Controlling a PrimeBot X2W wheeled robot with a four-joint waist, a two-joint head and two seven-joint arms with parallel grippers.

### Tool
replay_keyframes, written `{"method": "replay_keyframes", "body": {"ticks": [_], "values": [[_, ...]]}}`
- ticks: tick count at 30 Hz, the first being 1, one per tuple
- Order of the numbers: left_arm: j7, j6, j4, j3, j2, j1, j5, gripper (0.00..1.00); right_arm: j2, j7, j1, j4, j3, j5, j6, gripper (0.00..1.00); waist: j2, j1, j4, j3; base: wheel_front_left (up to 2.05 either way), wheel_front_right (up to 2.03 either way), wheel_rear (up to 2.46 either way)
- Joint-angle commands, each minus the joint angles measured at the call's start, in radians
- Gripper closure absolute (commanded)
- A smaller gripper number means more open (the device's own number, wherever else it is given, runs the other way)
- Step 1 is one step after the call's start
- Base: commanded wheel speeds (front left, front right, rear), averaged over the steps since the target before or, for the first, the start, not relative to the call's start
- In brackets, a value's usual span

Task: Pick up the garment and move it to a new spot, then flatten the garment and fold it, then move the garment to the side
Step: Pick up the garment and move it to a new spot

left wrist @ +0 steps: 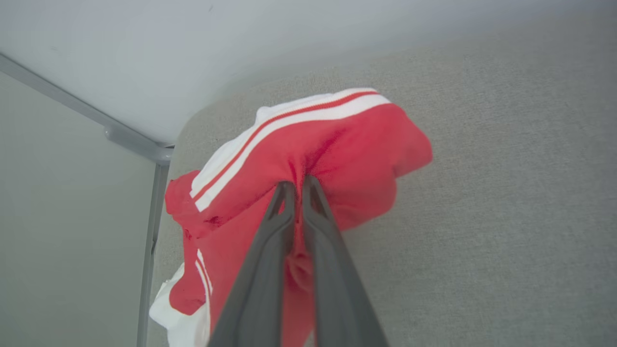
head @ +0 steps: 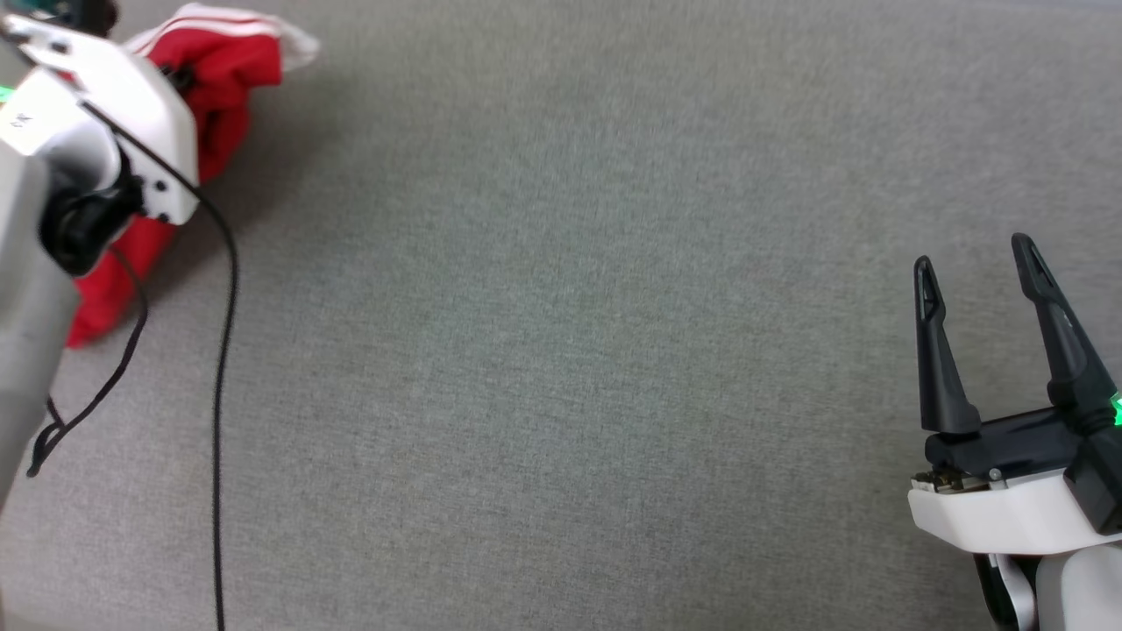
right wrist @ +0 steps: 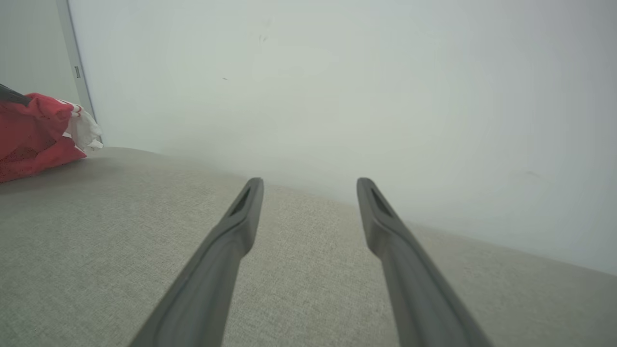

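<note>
The red shirt (head: 223, 96) lies bunched at the far left corner of the grey cloth surface (head: 561, 350), just beside a pale metal frame (left wrist: 154, 217) and a plain wall (right wrist: 337, 72). The left gripper (left wrist: 298, 185) is clamped tight on a fold of red cloth near the middle of the heap. Whether the heap is lifted at all is hard to say. In the head view the white left forearm (head: 105, 131) and a black cable (head: 230, 263) cover much of the shirt. Its long axis runs from far to near, with the striped white trim (left wrist: 299, 118) at the far end. The right gripper (head: 973, 252) hangs well apart at the near right, fingers spread wide and holding nothing.
</note>
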Motion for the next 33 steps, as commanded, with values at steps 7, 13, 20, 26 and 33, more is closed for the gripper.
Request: {"method": "replay_keyframes", "body": {"ticks": [7,13,20,26,33], "values": [[-0.072,0.0,-0.1,-0.11,-0.059,-0.042,0.061,1.0,0.022,-0.002,0.028,0.008,-0.018,0.011,-0.001,0.0,0.0,0.0,-0.066,-0.089,0.0,0.0,0.0],[-0.101,0.0,-0.158,-0.178,-0.128,-0.058,0.087,1.0,0.029,-0.002,0.034,0.007,-0.035,0.017,-0.001,0.0,0.0,0.0,-0.128,-0.103,0.0,0.0,0.0],[-0.154,0.0,-0.204,-0.272,-0.265,-0.06,0.11,1.0,0.031,-0.002,0.041,0.006,-0.076,0.042,-0.001,0.0,0.0,0.0,-0.212,-0.105,0.0,0.0,0.0],[-0.193,0.0,-0.199,-0.395,-0.39,0.0,0.103,1.0,0.031,-0.002,0.05,0.01,-0.112,0.06,-0.001,0.0,0.0,0.0,-0.257,-0.105,0.0,0.0,0.0],[-0.221,0.0,-0.153,-0.54,-0.503,0.13,0.067,1.0,0.031,-0.002,0.055,0.017,-0.127,0.072,-0.001,0.0,0.0,0.0,-0.287,-0.099,0.0,0.0,0.0]]}}
